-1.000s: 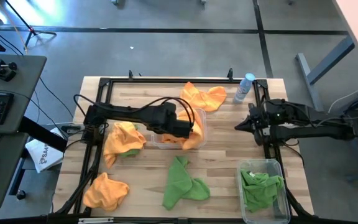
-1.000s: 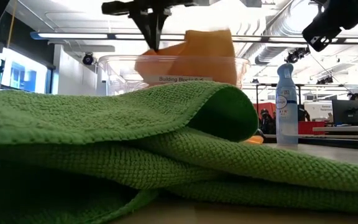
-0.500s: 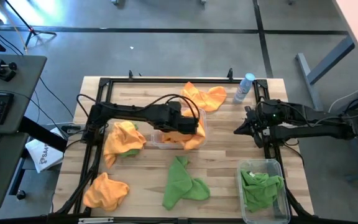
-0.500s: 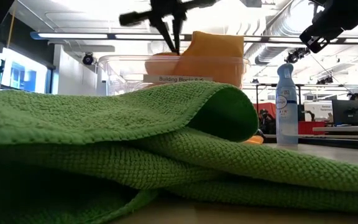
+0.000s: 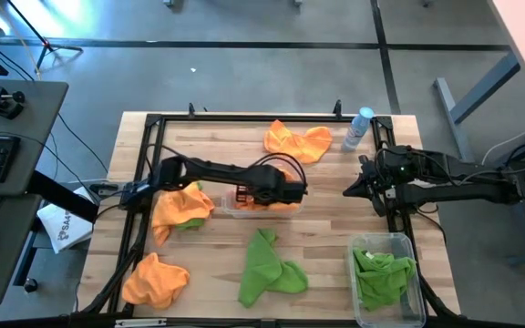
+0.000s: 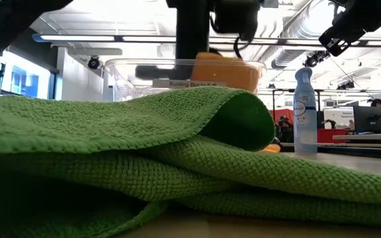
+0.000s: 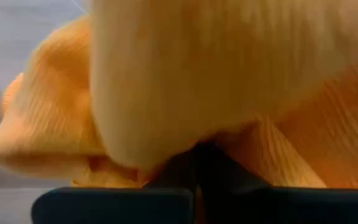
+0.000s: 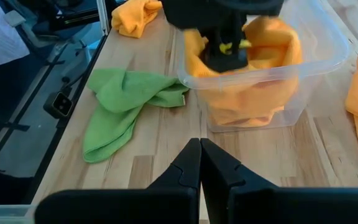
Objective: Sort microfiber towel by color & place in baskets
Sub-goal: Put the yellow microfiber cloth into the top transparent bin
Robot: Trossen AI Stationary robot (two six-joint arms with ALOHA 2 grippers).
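Nearby, green towel (image 5: 267, 269), spray bottle (image 5: 357, 128), left gripper (image 5: 272, 193) inside bin (image 8: 319, 59)

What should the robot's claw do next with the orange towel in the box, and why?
Probably open and lift away. The left claw is shut on the orange towel, pushed down inside the clear bin, so the towel looks delivered. More orange towels wait on the table.

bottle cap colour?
Blue; the bottle cap shows best in the low view.
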